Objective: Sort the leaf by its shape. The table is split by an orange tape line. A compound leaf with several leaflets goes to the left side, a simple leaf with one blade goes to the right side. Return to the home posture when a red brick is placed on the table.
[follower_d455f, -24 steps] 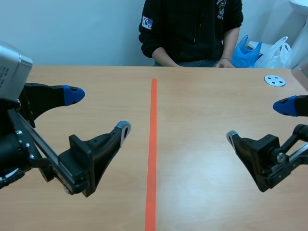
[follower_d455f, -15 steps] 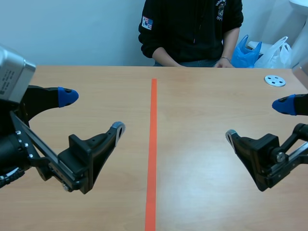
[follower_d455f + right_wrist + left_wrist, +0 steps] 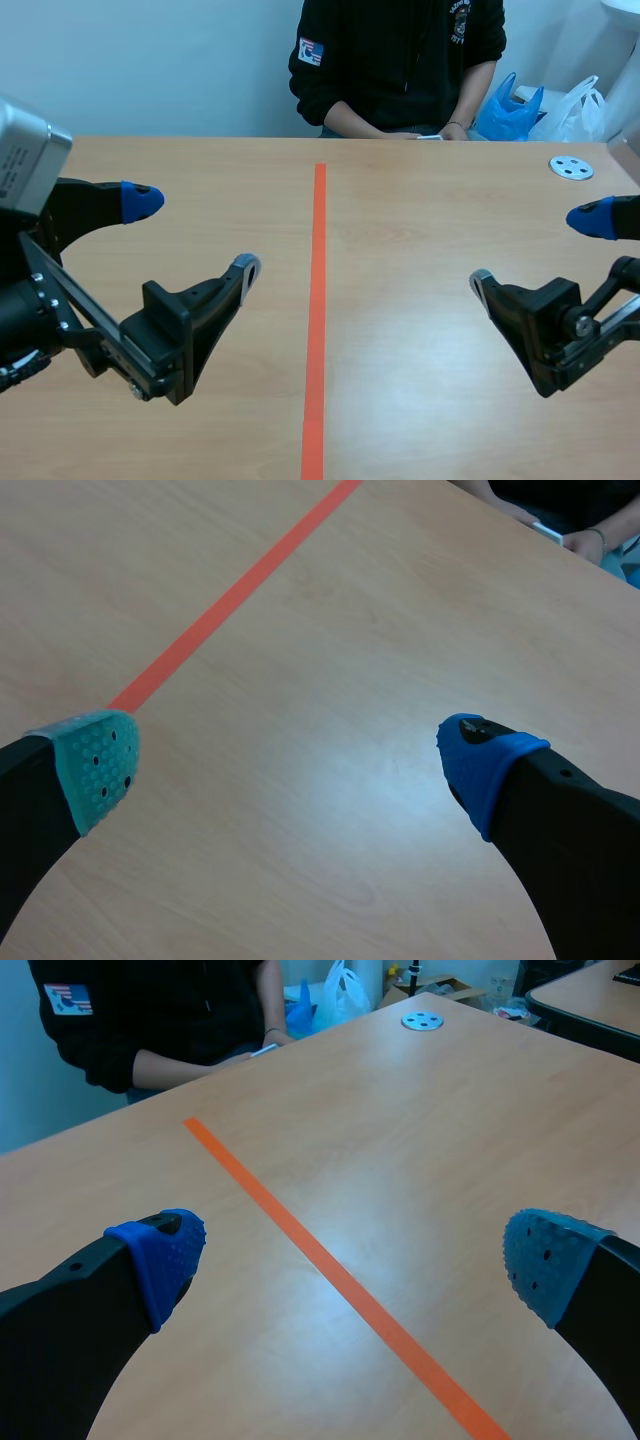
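Left jaws: you have them wide open with nothing between them, over the left half, clear of the tape; blue dotted pads (image 3: 165,1255) stand well apart
Right jaws: likewise spread wide and empty, over the right half; one teal pad (image 3: 95,765), one blue
Leaf: not to be seen in any of your three views
Pale wooden surface (image 3: 450,230): runs from your arms to the person at the far edge
Orange tape line (image 3: 318,300): straight down the middle, from near edge toward far edge, between the two sets of jaws
Round pale disc with holes (image 3: 571,167): flat on the far right part of the surface, well apart from the right jaws
Person in a black top (image 3: 400,60): seated across from you, forearms at the far edge, a hand (image 3: 462,130) beside a small white item too small to tell
Blue plastic bag (image 3: 508,108): behind the far right corner, off the surface
White plastic bag (image 3: 575,105): just beside the blue one
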Tool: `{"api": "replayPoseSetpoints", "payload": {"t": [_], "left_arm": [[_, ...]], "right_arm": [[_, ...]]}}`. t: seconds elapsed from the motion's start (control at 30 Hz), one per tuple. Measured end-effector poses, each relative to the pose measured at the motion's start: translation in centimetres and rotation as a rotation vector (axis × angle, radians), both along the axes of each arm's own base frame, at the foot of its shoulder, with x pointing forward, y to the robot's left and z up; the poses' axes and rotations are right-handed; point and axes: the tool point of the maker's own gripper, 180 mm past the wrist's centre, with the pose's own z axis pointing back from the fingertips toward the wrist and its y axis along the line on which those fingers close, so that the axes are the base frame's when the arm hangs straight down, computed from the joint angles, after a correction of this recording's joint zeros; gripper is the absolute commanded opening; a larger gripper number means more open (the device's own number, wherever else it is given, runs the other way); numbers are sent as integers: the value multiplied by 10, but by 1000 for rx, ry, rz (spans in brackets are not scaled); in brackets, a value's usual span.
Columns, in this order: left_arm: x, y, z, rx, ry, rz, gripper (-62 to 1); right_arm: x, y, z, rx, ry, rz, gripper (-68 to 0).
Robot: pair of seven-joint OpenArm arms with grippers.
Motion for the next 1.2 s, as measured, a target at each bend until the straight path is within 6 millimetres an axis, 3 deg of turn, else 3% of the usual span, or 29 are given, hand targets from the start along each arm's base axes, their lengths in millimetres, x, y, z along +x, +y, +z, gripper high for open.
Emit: {"api": "replayPoseSetpoints", "payload": {"t": [1.2], "left_arm": [[-2,-1,1,-14,-6,-3,14]], "right_arm": [[0,0,0,0,0,0,-58]]}}
